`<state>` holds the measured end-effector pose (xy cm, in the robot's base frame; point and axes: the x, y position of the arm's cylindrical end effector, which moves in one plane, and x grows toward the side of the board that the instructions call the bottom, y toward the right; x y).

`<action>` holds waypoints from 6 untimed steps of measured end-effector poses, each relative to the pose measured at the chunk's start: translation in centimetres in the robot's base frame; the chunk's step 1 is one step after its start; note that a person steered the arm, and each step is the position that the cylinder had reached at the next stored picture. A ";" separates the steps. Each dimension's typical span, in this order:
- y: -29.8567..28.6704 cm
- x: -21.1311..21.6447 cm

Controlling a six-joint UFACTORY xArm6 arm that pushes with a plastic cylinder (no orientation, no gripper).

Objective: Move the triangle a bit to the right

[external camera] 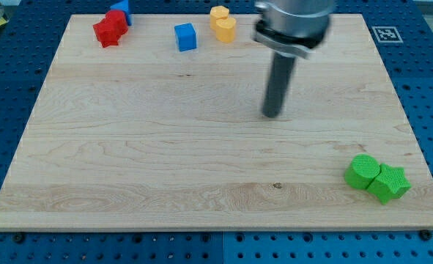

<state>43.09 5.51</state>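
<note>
Camera view, sole entry: wooden board (201, 161) on a blue perforated bench (428, 88). Item one — my tip (272, 115), the lower end of a dark rod hanging from the arm's grey collar, moving just over bare wood right of the board's middle, well apart from every block. No jaws to report: the rod carries none, so nothing is spread, pressed together or pinching. Item two, the view's top-left corner: a red star-like block (108, 30) and a red round block, with a blue block (122, 9) behind the round one; only a wedge of that blue piece shows, and I judge it to be the triangle of the task (its shape is half hidden, so this is not certain). Item three: a blue cube (186, 37), standing alone to the right of that group. Item four: two yellow blocks touching, a hexagon and a heart, near the top edge. Item five, the view's bottom right: a green block (363, 171) touching a green star-like block (389, 182). Step in hand, as I judge it — the approach, no contact made yet. The next move calls for carrying the tip round to the triangle's left side, above the red star, then a short rightward push without dragging the star. Writing: none legible; a black-and-white fiducial tag (383, 34) sits at the board's top-right corner.
</note>
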 end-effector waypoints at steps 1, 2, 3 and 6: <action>-8.5 -3.6; -17.8 -5.5; -26.5 -7.4; -34.6 -19.8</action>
<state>23.25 -29.06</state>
